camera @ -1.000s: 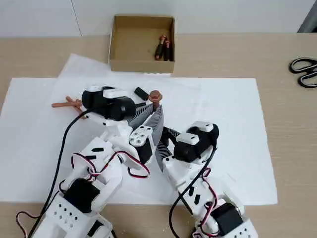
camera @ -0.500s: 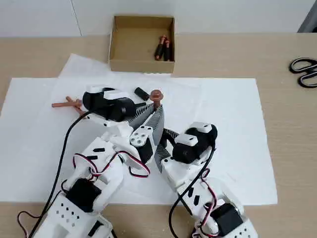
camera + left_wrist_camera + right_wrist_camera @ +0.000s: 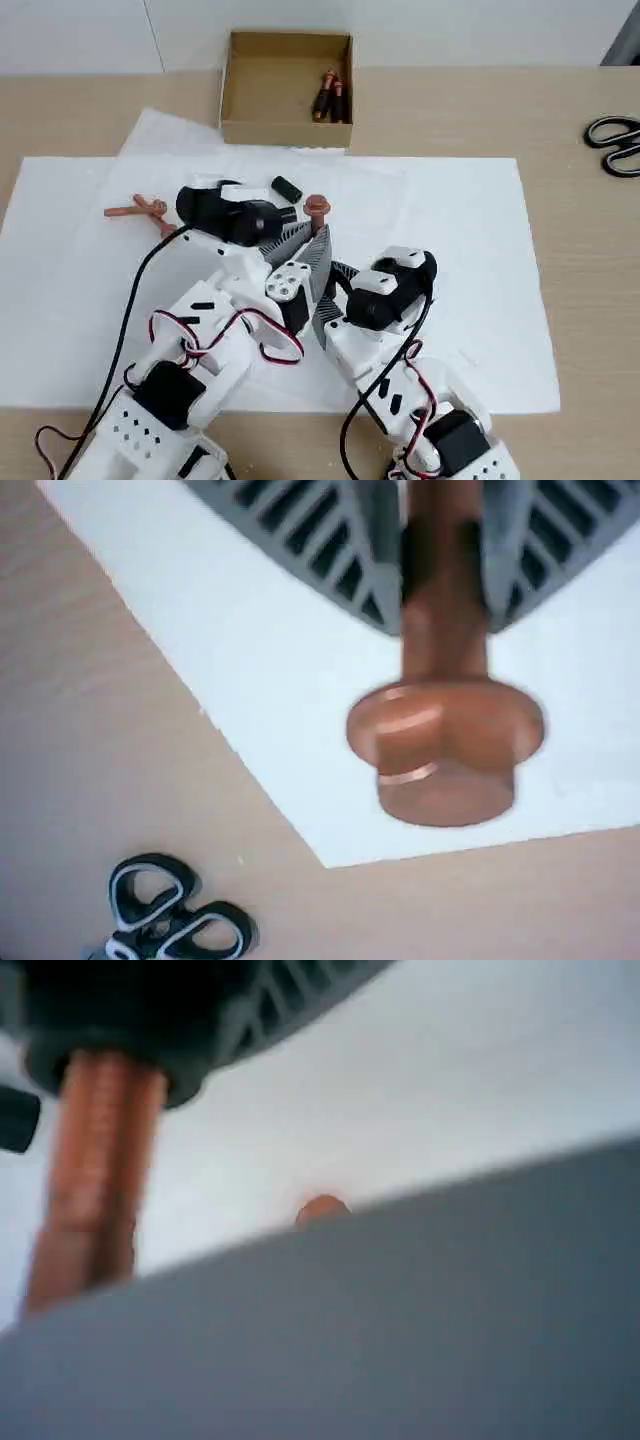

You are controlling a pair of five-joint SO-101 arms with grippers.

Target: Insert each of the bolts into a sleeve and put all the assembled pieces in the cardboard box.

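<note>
Holding bolt (image 3: 445,740) by shank with left claw (image 3: 316,232), above white paper (image 3: 480,250), near black sleeve (image 3: 286,188). Right claw (image 3: 325,300) just beside; grip impossible to tell. Two finished pieces (image 3: 330,95) inside cardboard box (image 3: 226,90).

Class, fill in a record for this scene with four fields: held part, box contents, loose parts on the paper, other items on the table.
Held part: bolt, clamped in the left gripper, head sticking out
Box contents: cardboard box holds two assembled pieces
Loose parts: two black sleeves and loose bolts on the paper
Other items: scissors on the bare table
</note>
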